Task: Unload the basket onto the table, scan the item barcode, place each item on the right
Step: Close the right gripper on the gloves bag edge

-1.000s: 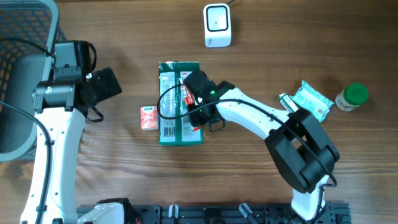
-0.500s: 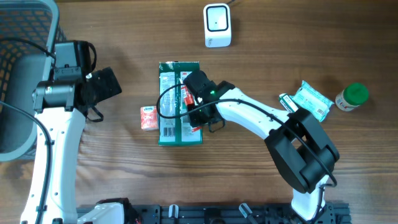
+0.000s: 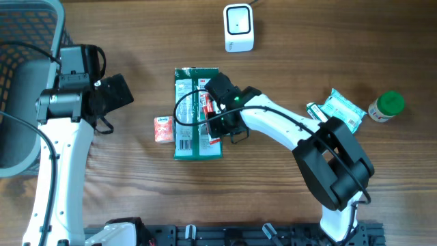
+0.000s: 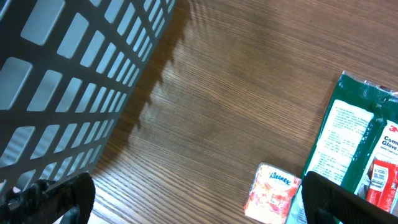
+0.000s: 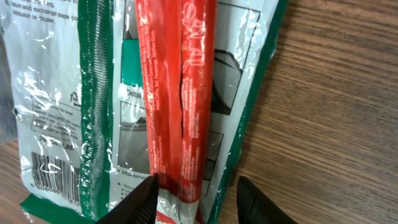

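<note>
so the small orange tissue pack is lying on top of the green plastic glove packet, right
No. The small orange tissue pack lies on the wooden table beside the green plastic glove packet, not on it; the overhead view shows this.

Green packet [image 3: 188, 85] (red-wrapped item on top); orange tissue pack [image 3: 162, 128]; white scanner [image 3: 238, 28].

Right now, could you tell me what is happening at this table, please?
The right claw is down on the green glove package in the middle of the table, its jaws parted astride a red-wrapped item on the pack; no firm grip shows. The package lies flat, not yet lifted toward the white scanner at the far side. The left claw hangs open beside the basket, holding nothing. A small tissue pack lies next to the package.
</note>
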Motion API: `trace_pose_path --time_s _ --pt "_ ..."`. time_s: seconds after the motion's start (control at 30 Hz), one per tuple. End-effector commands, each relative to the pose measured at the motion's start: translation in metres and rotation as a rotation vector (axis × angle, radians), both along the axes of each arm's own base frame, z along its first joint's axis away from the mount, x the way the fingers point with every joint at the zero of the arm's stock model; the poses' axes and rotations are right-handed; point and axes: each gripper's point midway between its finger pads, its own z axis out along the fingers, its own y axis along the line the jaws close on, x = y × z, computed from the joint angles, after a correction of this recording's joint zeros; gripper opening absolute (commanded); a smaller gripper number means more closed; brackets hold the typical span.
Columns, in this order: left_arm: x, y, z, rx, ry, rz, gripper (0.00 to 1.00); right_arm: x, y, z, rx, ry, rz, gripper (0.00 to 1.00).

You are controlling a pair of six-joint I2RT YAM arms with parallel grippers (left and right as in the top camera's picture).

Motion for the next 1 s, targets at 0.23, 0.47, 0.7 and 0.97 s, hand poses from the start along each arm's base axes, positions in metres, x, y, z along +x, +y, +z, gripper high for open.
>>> trace_pose_path --time_s 0.23,0.47,0.7,0.97 --pt "0.001 0.004 0.010 0.012 -0.031 0.019 1.00 0.002 0.008 0.009 0.043 -0.004 0.005 0.41" --pt "0.001 0.004 0.010 0.012 -0.031 0.019 1.00 0.000 0.005 0.001 0.023 0.009 0.002 0.40" --pt "0.001 0.004 0.010 0.012 -0.031 0.019 1.00 0.000 -0.004 -0.003 -0.025 0.002 -0.007 0.33" --pt "0.001 0.004 0.010 0.012 -0.031 0.019 1.00 -0.011 -0.013 -0.019 -0.041 0.024 -0.008 0.32"
